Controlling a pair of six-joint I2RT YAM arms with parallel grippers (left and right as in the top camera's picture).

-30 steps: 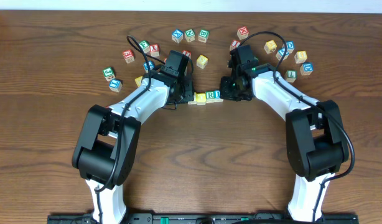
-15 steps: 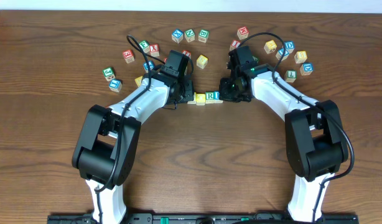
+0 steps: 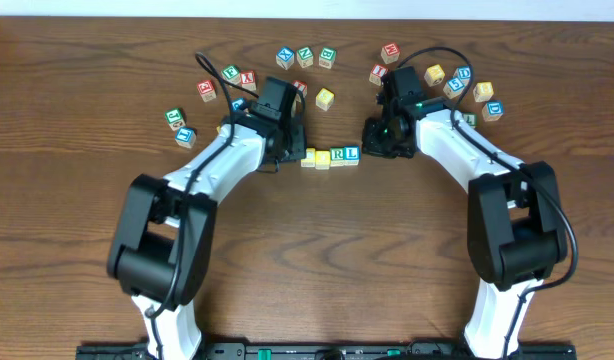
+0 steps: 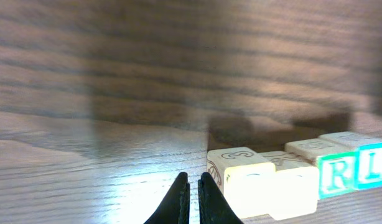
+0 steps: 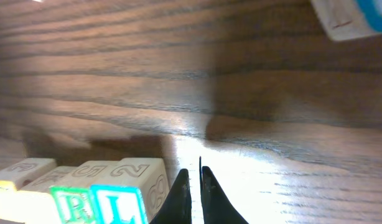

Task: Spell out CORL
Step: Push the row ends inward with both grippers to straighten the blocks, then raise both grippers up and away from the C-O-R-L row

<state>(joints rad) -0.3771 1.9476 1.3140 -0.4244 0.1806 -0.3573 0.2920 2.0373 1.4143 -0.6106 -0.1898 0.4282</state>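
Observation:
Four cubes lie in a row at the table's middle: two yellow-topped cubes (image 3: pixel 309 157) (image 3: pixel 323 158), the green R cube (image 3: pixel 338 155) and the blue L cube (image 3: pixel 352 153). My left gripper (image 3: pixel 289 150) is shut and empty just left of the row. In the left wrist view its tips (image 4: pixel 192 180) sit beside the first yellow cube (image 4: pixel 241 180), with R (image 4: pixel 337 174) and L (image 4: pixel 372 167) farther right. My right gripper (image 3: pixel 373 148) is shut and empty just right of the L cube. Seen from the right wrist, its tips (image 5: pixel 194 173) are close to the L cube (image 5: pixel 124 202), next to R (image 5: pixel 73 206).
Loose letter cubes are scattered in an arc behind the arms: a group at back left (image 3: pixel 177 120), several at back centre (image 3: pixel 305 56), a yellow one (image 3: pixel 326 98), and a cluster at back right (image 3: pixel 484 92). A blue-edged cube (image 5: pixel 359 15) shows in the right wrist view.
The right arm has moved slightly to the right, still close to the L cube. The left arm has shifted slightly back and left. The row stays in place.

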